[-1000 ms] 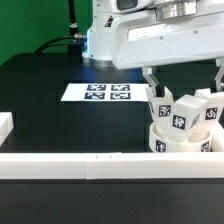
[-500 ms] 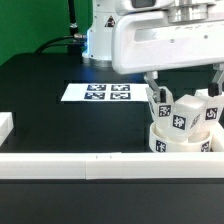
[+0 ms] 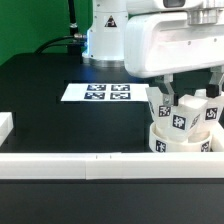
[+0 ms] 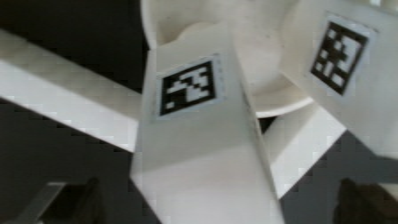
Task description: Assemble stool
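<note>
The stool seat (image 3: 178, 143), a round white disc, sits at the exterior view's right against the front rail. Three blocky white legs with square tags stand up from it: one at the front (image 3: 181, 114), one on the right (image 3: 210, 110) and one on the left (image 3: 160, 106). My gripper (image 3: 192, 88) hangs open just above the legs, its fingers (image 3: 167, 87) spread wide. In the wrist view a tagged leg (image 4: 192, 110) rises between the dark fingertips (image 4: 68, 200) with a gap on each side. A second leg (image 4: 342, 55) and the seat (image 4: 267, 70) lie beyond it.
The marker board (image 3: 107, 93) lies flat on the black table, left of the stool. A long white rail (image 3: 90, 163) runs along the front edge, and a white block (image 3: 5, 126) stands at the far left. The robot base (image 3: 105, 35) stands behind.
The arm has moved toward the exterior view's right, so the gripper now sits more squarely over the legs. The stool parts have not moved.
</note>
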`<state>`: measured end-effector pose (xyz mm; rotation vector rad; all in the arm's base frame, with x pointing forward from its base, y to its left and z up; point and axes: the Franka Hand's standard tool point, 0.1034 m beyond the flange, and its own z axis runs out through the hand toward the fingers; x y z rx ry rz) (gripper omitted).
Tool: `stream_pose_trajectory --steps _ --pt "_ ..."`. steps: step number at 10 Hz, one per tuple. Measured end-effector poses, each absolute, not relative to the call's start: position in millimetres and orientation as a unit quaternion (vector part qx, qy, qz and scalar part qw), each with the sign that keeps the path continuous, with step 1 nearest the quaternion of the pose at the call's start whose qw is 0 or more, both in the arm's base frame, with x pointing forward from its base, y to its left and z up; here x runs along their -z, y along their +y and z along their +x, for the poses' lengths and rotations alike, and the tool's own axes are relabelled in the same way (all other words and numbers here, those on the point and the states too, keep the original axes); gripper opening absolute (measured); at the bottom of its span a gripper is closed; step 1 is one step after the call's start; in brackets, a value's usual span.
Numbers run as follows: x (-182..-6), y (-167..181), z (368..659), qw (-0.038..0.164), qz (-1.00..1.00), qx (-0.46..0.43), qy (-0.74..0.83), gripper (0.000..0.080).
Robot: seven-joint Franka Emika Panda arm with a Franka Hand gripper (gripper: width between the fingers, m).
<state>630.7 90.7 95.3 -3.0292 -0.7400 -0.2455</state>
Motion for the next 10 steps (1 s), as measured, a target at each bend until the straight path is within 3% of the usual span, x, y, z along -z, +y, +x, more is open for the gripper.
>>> stream_pose_trajectory --steps 2,4,10 --pt "-95.6 89.6 631.1 0.007 -0.967 0.078 -0.241 0.0649" --pt "-94.9 92.0 622.6 0.013 -0.97 -0.004 -0.241 0.0649" --pt "-93.1 78.1 630.3 0.01 -0.968 0.001 -0.249 0.0649"
